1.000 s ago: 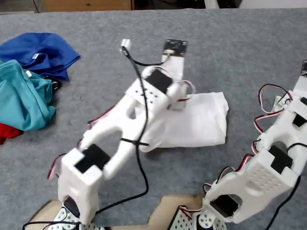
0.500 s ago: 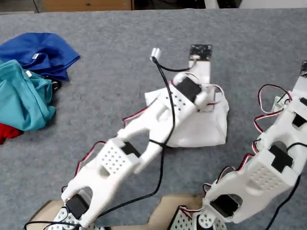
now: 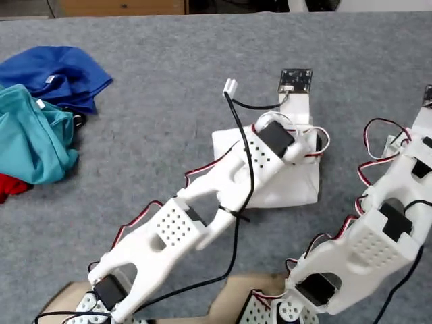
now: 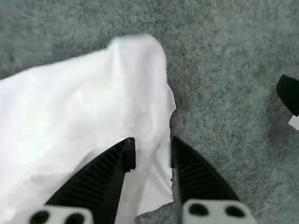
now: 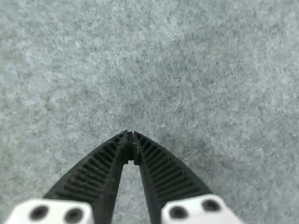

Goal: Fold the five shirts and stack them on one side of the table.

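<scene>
High view, nearest you: two arm bases sit on one cardboard plate (image 3: pixel 236 291). The left arm (image 3: pixel 202 209) stretches away from you across the grey table (image 3: pixel 148 40). Its wrist is over the one white shirt (image 3: pixel 297 189), which lies folded into a rough rectangle near the table's middle. The right arm (image 3: pixel 378 236) stands bent at the table's right edge, well apart from that shirt.

Left wrist view gives you what the arm covers from above. The left gripper (image 4: pixel 152 144) has its fingers a little apart, straddling an edge of the white shirt, with cloth showing in the gap. You cannot tell whether the cloth is pinched. In the right wrist view, the right gripper (image 5: pixel 131 135) has its fingertips pressed together over bare table, holding nothing.

Farther off, at the table's left edge in the high view, count three more shirts heaped together:
- one red shirt (image 3: pixel 8 183), mostly cut off
- one teal shirt (image 3: pixel 34 138)
- one blue shirt (image 3: pixel 57 71), the farthest

The teal and blue shirts each carry one of the two white labels (image 3: pixel 50 79); no writing on them can be read. One dark scrap (image 3: pixel 79 120) lies between these two shirts, too small to identify.
</scene>
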Motion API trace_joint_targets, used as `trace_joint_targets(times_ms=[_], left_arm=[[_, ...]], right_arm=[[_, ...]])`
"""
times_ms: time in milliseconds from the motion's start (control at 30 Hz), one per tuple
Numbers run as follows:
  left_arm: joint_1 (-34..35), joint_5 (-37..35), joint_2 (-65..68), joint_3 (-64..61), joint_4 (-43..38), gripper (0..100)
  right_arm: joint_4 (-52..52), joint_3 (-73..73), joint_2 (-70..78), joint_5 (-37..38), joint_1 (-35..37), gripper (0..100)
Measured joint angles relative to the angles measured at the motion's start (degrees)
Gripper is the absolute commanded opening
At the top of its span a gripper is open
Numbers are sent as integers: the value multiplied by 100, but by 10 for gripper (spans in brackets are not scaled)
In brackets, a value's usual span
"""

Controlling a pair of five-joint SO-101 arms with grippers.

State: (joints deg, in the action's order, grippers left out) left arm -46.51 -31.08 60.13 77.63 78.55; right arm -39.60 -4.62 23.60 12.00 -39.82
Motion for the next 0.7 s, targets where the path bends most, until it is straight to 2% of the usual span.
trace_joint_targets(times_ms=[233,333,533,700], left_arm=[[0,-44,0,26,9,185],[141,-44,0,360,273,182],[695,-70,0,738,1178,13],[853,-62,114,580,1327,18]], right_arm=[[0,0,0,0,0,12],[0,0,0,0,0,12],[0,0,0,0,0,12],[0,0,0,0,0,12]])
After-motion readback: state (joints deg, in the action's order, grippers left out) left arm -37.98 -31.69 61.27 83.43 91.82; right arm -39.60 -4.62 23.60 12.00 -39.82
